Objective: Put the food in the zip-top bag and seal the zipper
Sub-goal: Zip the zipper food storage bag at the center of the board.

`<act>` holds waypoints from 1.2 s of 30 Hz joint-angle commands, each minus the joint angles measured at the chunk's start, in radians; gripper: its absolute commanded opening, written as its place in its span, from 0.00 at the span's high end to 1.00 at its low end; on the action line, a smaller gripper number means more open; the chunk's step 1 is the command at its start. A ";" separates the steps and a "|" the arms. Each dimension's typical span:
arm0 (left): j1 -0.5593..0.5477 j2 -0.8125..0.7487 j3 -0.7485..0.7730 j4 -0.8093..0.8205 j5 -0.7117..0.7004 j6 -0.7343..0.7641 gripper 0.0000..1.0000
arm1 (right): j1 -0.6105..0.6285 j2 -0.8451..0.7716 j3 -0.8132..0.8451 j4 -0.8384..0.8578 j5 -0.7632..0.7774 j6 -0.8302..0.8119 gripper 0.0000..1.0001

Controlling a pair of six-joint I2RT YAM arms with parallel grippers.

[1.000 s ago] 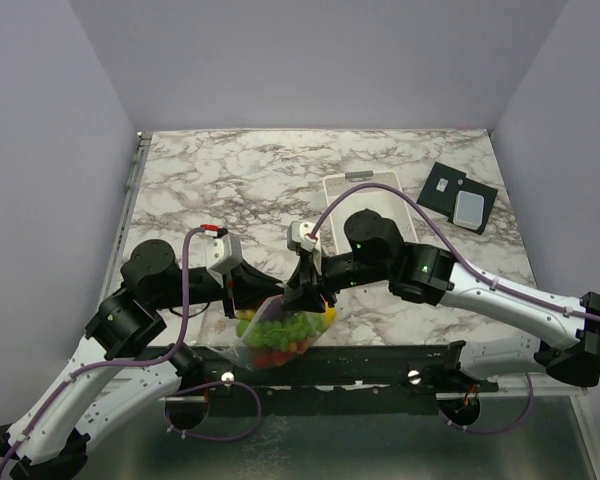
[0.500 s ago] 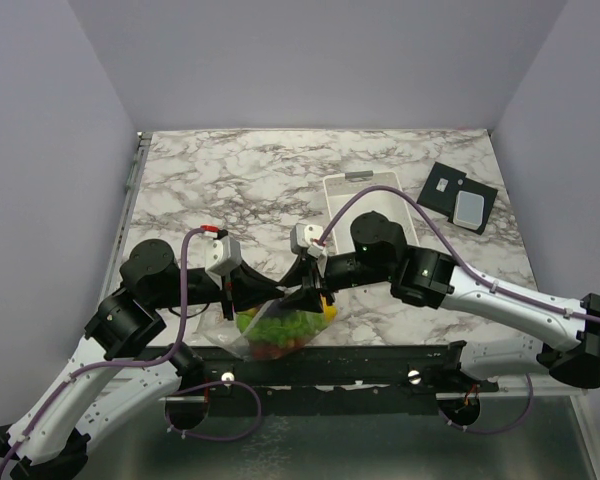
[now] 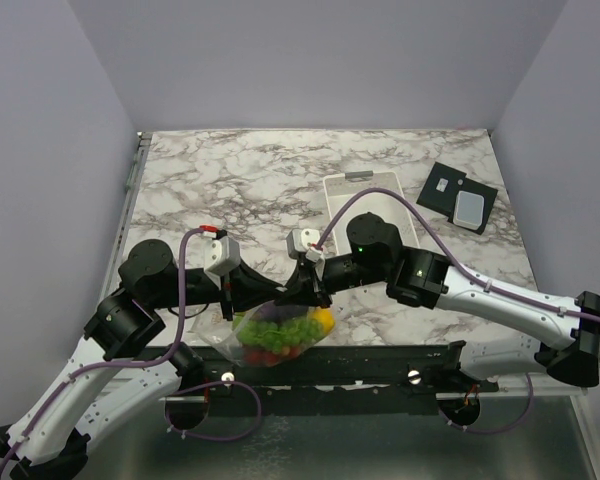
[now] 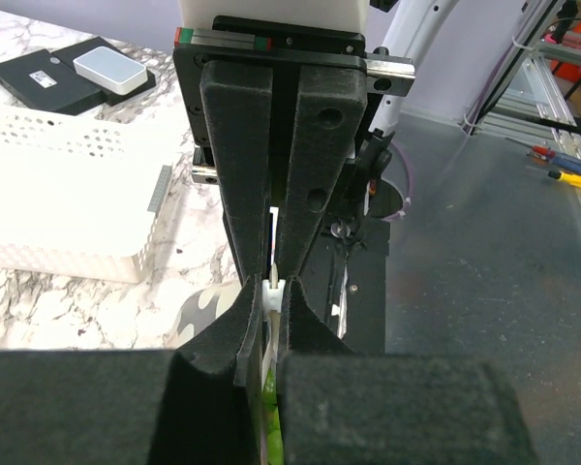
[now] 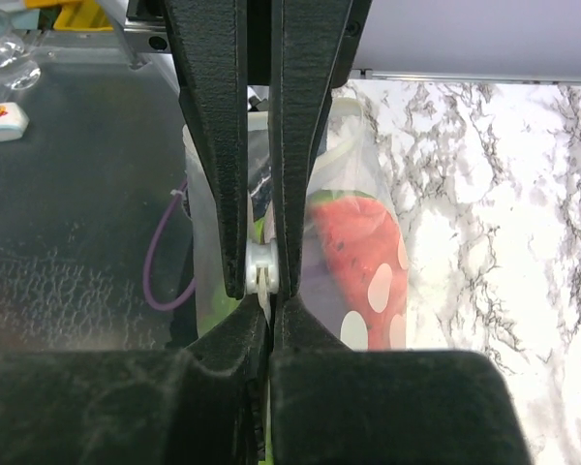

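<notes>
Top external view: a clear crinkly plastic zip-top bag (image 3: 278, 338) is seen hanging over the near edge of the grey-veined marble table (image 3: 230, 180), between the two arms. It is printed with colourful fruits and vegetables (image 3: 282, 328). A red watermelon slice (image 5: 353, 252) is seen printed on the plastic in the right wrist view.

The left gripper (image 4: 274, 291) is closed down to a sliver, and the bag's top edge is pinched in its tips. The right gripper (image 5: 261, 276) is closed just as tight on the same edge, further right.

The thin clear press-seal zipper strip (image 3: 275, 300) is judged to run left to right, from one pinch to the other. Its long axis lies along the line joining the jaws, so a slide along that line is called for. Neither arm is nearer, as both are on the strip. Whether the strip is pressed shut cannot be told. A white perforated plastic basket (image 3: 365, 205) is noted well behind the bag.
</notes>
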 commanded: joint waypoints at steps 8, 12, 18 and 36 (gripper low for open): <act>-0.005 -0.032 0.002 0.075 0.025 -0.007 1.00 | 0.004 -0.036 0.009 -0.019 0.056 0.012 0.99; -0.005 -0.035 -0.006 0.067 0.015 -0.002 1.00 | 0.004 -0.079 0.010 -0.030 0.090 0.022 0.99; -0.005 -0.034 -0.010 0.042 -0.008 0.018 1.00 | 0.004 -0.138 0.008 -0.051 0.125 0.033 0.99; -0.005 -0.061 -0.002 -0.007 -0.042 0.037 1.00 | 0.005 -0.281 -0.041 -0.081 0.335 0.075 1.00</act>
